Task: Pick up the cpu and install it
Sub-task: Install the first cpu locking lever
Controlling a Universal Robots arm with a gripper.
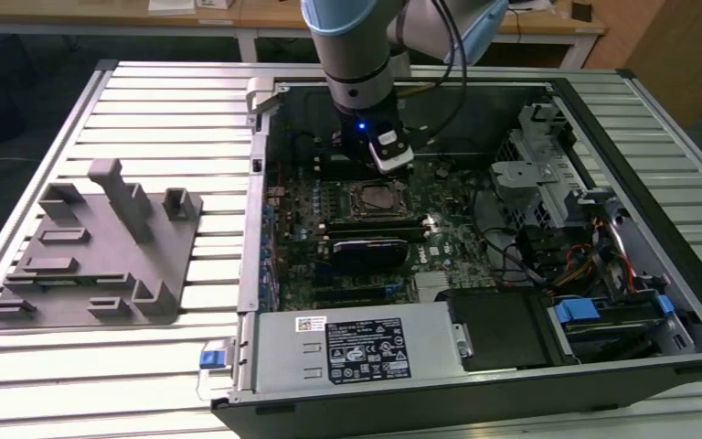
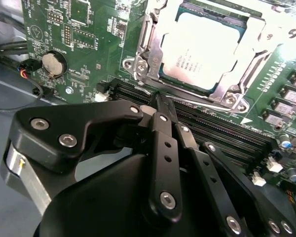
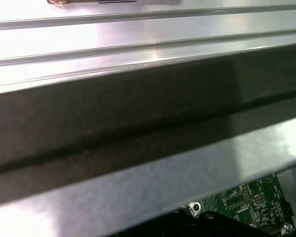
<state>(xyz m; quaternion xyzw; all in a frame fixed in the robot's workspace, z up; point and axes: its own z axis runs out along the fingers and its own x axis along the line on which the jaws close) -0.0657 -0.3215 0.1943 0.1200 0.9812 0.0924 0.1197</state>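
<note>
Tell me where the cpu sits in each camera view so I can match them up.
Exterior view: the cpu lies in its socket on the motherboard, just below the gripper.
Second wrist view: the cpu sits inside the metal socket frame, beyond the gripper's black linkage.
First wrist view: I can't find it there.
Shared landmark: the green motherboard.

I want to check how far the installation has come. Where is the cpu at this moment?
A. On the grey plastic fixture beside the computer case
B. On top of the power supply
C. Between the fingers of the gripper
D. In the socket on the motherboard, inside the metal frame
D. In the second wrist view the cpu lies flat within the metal socket frame on the motherboard, while the gripper beside it holds nothing.
</note>
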